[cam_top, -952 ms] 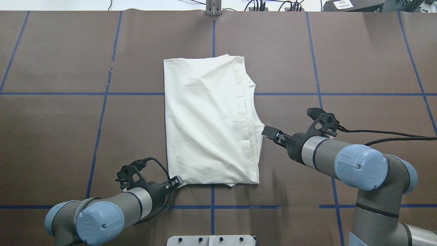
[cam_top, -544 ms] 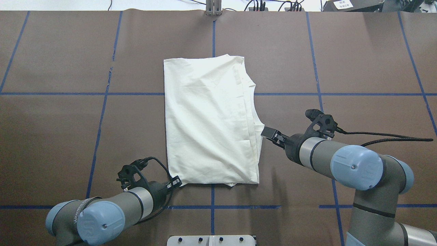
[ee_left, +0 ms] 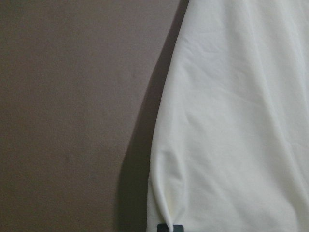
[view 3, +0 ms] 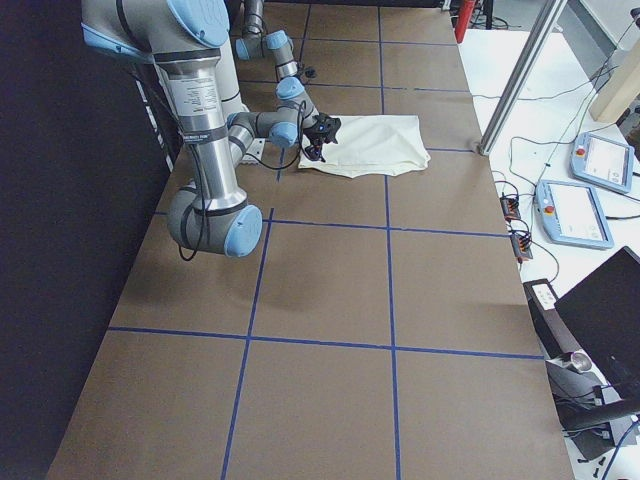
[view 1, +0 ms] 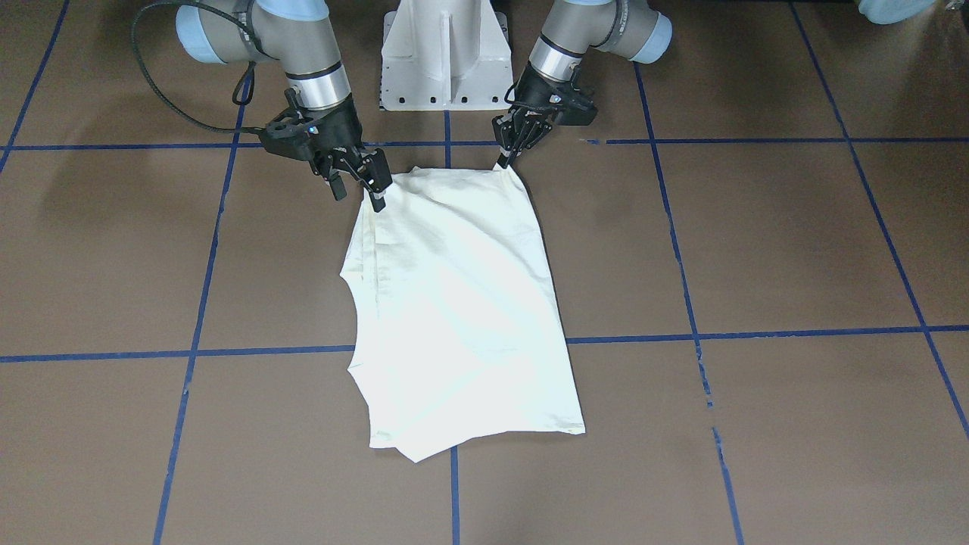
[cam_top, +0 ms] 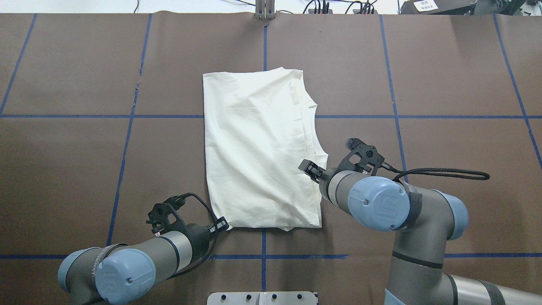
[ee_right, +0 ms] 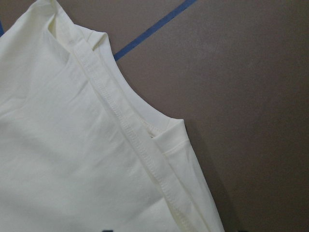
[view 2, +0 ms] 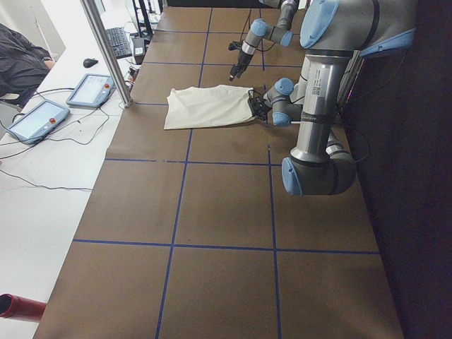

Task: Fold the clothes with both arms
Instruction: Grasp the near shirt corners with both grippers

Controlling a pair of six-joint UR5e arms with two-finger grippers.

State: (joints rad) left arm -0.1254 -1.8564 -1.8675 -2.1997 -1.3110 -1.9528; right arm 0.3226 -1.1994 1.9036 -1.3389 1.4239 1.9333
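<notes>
Right pincer [cam_top: 308, 168] moved onto T-shirt [cam_top: 254, 148] edge, parted | left pincer [cam_top: 223, 223] pinching corner

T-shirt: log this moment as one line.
T-shirt folded, flat | left pincer shut on near corner | right pincer open at right edge

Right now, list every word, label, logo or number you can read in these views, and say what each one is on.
"UR": logo on the blue joint caps of the left arm and the right arm.
Lettering along the left arm beside its cap: too blurred to read.
White label, overhead view's top right: too small to read.
T-shirt: no print showing.
</notes>
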